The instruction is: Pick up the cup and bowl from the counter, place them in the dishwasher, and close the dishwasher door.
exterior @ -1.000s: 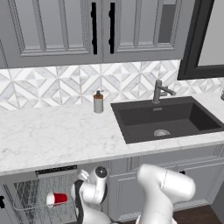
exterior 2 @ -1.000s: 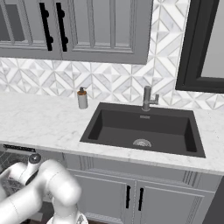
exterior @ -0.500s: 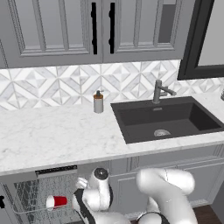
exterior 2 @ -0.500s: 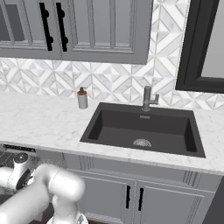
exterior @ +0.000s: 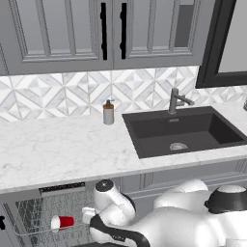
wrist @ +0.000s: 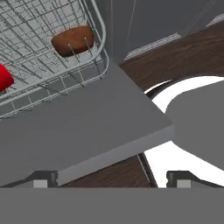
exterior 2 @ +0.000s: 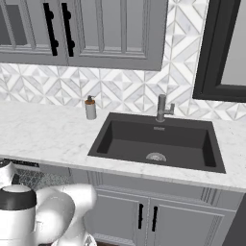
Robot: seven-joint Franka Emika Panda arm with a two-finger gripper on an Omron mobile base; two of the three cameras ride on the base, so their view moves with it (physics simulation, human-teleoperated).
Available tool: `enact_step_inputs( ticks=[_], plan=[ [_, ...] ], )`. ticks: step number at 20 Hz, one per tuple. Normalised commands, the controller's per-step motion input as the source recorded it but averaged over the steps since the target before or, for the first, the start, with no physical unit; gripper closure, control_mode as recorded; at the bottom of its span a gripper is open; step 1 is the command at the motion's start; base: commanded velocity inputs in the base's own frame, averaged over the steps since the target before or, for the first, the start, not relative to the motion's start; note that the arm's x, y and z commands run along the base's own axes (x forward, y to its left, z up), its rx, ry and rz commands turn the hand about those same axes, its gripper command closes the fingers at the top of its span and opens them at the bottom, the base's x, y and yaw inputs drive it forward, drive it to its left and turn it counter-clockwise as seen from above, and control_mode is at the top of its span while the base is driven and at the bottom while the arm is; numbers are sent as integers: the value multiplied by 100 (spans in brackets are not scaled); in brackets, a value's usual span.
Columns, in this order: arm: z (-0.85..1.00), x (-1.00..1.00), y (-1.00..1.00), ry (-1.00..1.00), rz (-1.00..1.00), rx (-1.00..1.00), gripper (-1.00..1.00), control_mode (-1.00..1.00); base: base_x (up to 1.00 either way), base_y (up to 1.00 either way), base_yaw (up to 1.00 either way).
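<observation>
— Jaws (wrist: 112,181) spread wide and holding nothing, their two dark tips poking up just past the edge of the flat dark grey dishwasher door (wrist: 78,127), which lies folded down and open.

— And the dishes?

— Both off the white marble-look worktop (exterior: 58,149). The small red tapered plastic cup (exterior: 62,222) lies on its side in the grey wire rack (wrist: 52,52); the round dark brown wooden-looking bowl (wrist: 73,40) sits in that same rack, near the corner closest to the door — a little apart from the cup.

— So loading is done?

— I'd say so; only closing is left. Next the hand should get under the door's free edge and swing it up, keeping clear of the rack — a snag there could jam the door.
</observation>
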Motion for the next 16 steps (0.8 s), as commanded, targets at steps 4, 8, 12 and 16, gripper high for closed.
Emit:
enact_step_inputs(
  ticks=[4, 8, 12, 16],
  plan=[
    [18, -100, 5, 0, 24, -4, -100, -100, 0, 0, 0],
    [22, -100, 11, 0, 17, 0, -100, -100, 0, 0, 0],
    [59, -100, 0, -2, 13, 0, -100, -100, 0, 0, 0],
    [4, -98, 9, -9, 8, 0, -100, -100, 0, 0, 0]
  ],
)
